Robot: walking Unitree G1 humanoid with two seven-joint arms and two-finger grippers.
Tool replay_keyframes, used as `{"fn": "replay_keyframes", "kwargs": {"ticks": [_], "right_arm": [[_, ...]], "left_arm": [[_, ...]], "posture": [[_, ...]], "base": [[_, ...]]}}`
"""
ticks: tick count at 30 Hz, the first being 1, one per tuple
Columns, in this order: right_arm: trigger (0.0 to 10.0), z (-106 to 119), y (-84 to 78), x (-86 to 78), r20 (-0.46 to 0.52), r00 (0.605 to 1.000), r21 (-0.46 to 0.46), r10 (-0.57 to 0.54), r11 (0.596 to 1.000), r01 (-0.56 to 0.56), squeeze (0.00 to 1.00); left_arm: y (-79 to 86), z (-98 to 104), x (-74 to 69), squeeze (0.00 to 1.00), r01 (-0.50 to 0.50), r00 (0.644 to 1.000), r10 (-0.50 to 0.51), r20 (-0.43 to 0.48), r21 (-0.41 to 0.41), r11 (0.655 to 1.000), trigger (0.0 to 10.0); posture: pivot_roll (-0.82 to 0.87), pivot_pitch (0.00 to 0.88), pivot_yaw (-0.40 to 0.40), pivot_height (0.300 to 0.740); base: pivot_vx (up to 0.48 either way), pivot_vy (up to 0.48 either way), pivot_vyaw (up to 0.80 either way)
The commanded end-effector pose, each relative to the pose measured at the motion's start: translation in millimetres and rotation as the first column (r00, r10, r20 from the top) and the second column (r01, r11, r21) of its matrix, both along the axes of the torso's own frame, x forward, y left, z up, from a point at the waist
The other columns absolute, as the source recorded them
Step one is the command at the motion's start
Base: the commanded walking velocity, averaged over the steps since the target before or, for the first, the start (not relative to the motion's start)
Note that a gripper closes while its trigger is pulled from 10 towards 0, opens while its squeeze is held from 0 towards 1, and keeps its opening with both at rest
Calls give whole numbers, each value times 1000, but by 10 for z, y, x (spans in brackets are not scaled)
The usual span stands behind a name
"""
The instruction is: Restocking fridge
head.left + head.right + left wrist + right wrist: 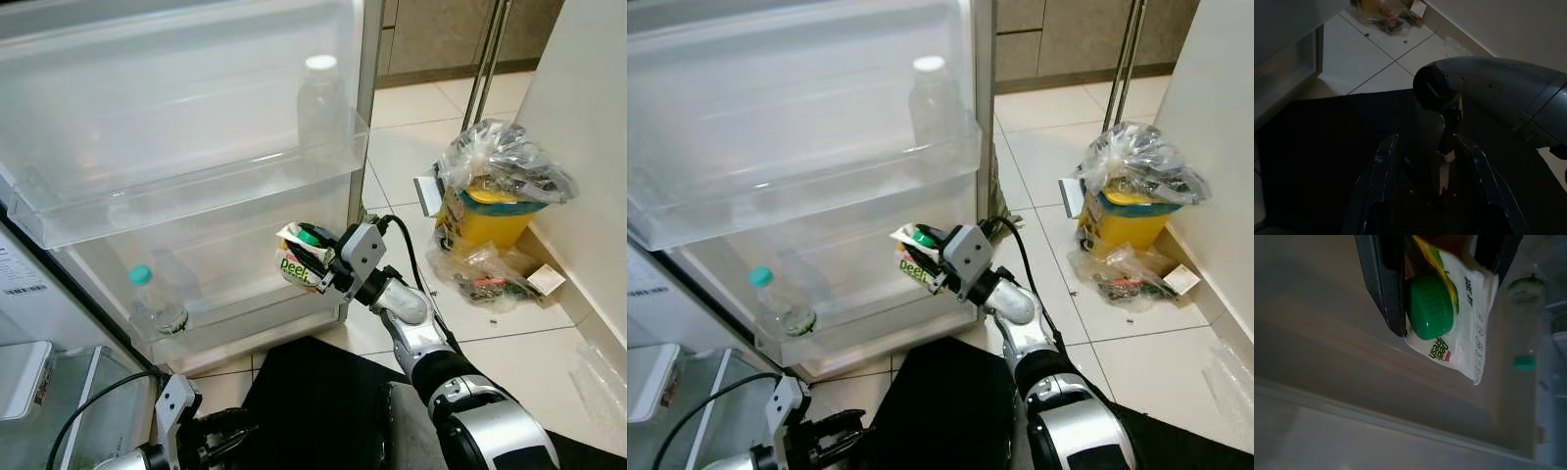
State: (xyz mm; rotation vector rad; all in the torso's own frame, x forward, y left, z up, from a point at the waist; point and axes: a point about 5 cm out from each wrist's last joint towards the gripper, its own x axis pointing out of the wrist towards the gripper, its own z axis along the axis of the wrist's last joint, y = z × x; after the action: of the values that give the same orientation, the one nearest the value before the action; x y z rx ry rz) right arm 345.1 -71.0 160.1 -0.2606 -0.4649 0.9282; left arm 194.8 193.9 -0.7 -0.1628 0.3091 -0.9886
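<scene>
Right gripper (312, 257), clamped on a juice carton (297, 262) with a green screw cap (1430, 306); we see one black finger (1386, 281) pressed along the carton's gabled top. The carton hangs tilted at the right end of the lower fridge-door shelf (250, 311), above its floor and not yet resting on it. To finish well, we judge the carton should be turned upright, lowered behind the shelf's front rail, and let go only once its base sits flat, well apart from the green-capped water bottle (157, 302) at the shelf's left end. A white-capped bottle (320, 103) stands on the upper shelf (196, 191). The right forearm reaches forward and up, wrist bent toward the door. Left gripper (1425, 186) hangs low with its fingers parted, holding nothing.
</scene>
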Motion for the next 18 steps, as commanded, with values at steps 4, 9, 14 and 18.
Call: {"fn": "replay_keyframes", "kwargs": {"ticks": [4,9,14,18], "right_arm": [[10000,-255,-57,-89,-101,992,-96,76,992,-86,0],[10000,-279,-142,-103,-115,987,-139,114,982,-129,0],[10000,-251,-280,-94,-123,982,-167,141,973,-160,0],[10000,-182,-328,-67,-119,981,-140,153,976,-169,0]], "left_arm": [[20,24,-75,0,15,1000,-15,-17,5,1000,10000],[18,49,-95,0,18,1000,-18,-18,6,1000,10000],[20,60,-108,0,20,1000,-20,-20,8,1000,10000],[17,63,-116,0,19,1000,-19,-25,9,1000,10000]], "posture": [[145,285,49,450],[140,294,49,450],[138,297,50,450],[133,296,51,450]], "base": [[0,0,0],[0,0,0],[0,0,0],[0,0,0]]}}
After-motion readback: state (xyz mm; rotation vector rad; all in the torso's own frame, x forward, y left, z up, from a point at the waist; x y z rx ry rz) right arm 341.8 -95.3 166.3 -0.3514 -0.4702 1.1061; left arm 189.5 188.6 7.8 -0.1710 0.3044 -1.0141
